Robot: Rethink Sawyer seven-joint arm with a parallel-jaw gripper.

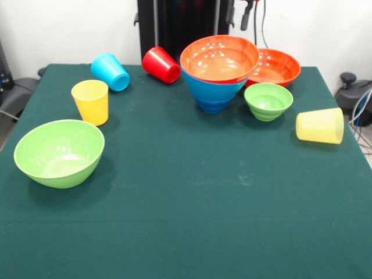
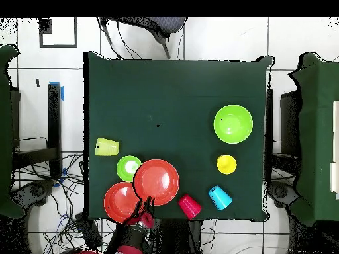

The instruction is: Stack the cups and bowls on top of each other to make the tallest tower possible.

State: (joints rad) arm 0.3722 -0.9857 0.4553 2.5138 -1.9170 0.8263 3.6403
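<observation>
Bowls and cups lie spread over the green table [image 1: 192, 221], and the tower [image 1: 216, 72] so far is only an orange-red bowl [image 1: 220, 58] nested in a big blue bowl [image 1: 213, 93].

Going left to right in the front view: the big green bowl [image 1: 59, 152] upright at 8 o'clock, the yellow cup [image 1: 91, 102] upright, the light blue cup [image 1: 110, 72] and red cup [image 1: 161, 64] on their sides, the tower, the second orange-red bowl [image 1: 276, 65] touching it behind, the small green bowl [image 1: 268, 101], and the ribbed pale yellow cup [image 1: 320, 125] on its side, long axis running 3 to 9.

My gripper [image 2: 144, 210] is drawn back at the table's edge, fingers spread and empty. From it in the overhead view, the tower sits just at 1 o'clock, the loose orange-red bowl [image 2: 122, 201] just at 10 o'clock, nearest of all; I judge that one comes next.
</observation>
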